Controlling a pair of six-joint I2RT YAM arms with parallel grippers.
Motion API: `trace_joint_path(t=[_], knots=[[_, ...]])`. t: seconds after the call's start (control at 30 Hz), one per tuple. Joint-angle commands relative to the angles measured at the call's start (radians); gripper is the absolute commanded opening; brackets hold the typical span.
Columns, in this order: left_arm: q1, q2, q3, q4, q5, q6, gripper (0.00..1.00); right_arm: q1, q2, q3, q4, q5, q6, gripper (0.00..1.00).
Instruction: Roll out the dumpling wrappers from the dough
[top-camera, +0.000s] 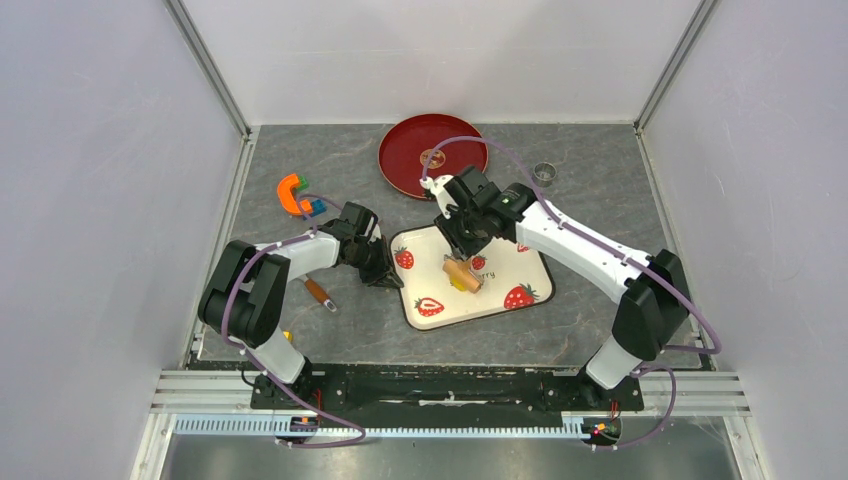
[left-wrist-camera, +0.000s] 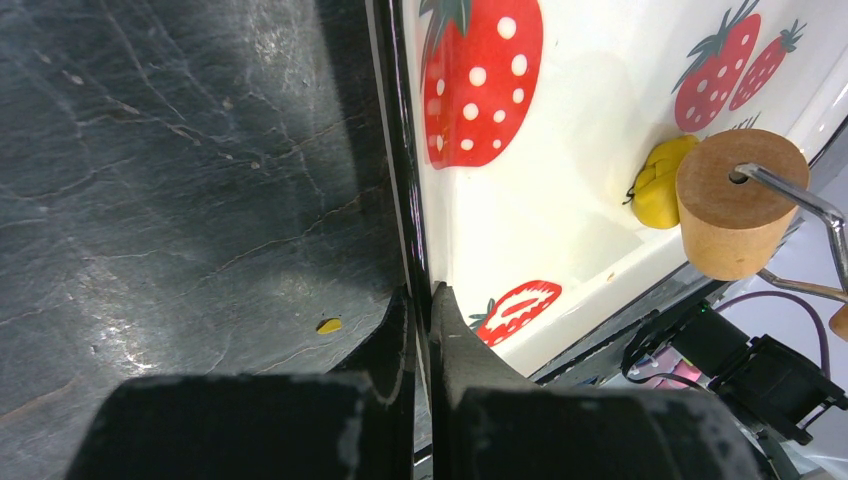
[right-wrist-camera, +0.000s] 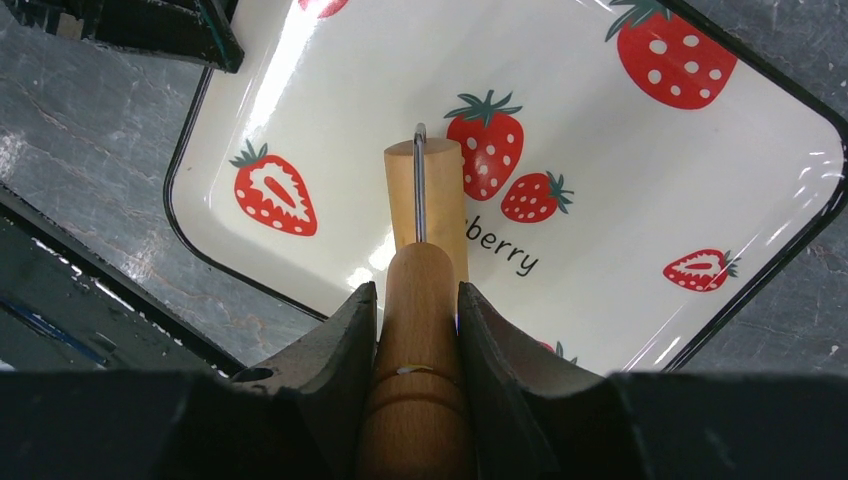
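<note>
The rolling step is in hand, and judging by the dough it is only beginning. The left gripper (left-wrist-camera: 425, 300) is pinching the black rim on the left edge of the cream rectangular tray printed with strawberries (right-wrist-camera: 620, 150), its fingers closed tight and steadying it. The right gripper (right-wrist-camera: 418, 295) is clasping the turned handle of a small wooden rolling pin (left-wrist-camera: 738, 200) with a wire frame, its fingers narrowed around it.

The pin's barrel is held above the tray's middle, over the yellow lump of dough (left-wrist-camera: 660, 185). The lump is lying on the tray's floor and is looking thick and folded rather than flat. No thin disc is showing on the tray. A small pale spot (top-camera: 432, 157) is sitting on the round red plate (top-camera: 405, 160) beyond the tray's far edge. It is too small to tell whether it is a wrapper.

The next move is likely calling for downward pressure and a straight pass of the barrel over the lump, while the left fingers are bracing the tray against sliding.
</note>
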Motion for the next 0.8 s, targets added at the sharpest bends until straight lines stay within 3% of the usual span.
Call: trace_joint_path(t=[0.0,0.17,0.47,0.77], knots=[[0.001,0.014,-0.013,-0.054,-0.044,0.088,0.02,0.023,0.07,-0.001,-0.163,-0.153,0.002,0.0],[0.002,0.015,-0.011,-0.054,-0.046,0.088,0.02,0.025,0.074,-0.024,-0.169,-0.134,-0.008,0.0],[0.002,0.014,-0.013,-0.054,-0.047,0.088,0.02,0.026,0.063,-0.073,-0.149,0.08,-0.005,0.0],[0.001,0.009,-0.016,-0.054,-0.052,0.087,0.02,0.031,0.064,-0.125,-0.104,0.036,-0.012,0.0]])
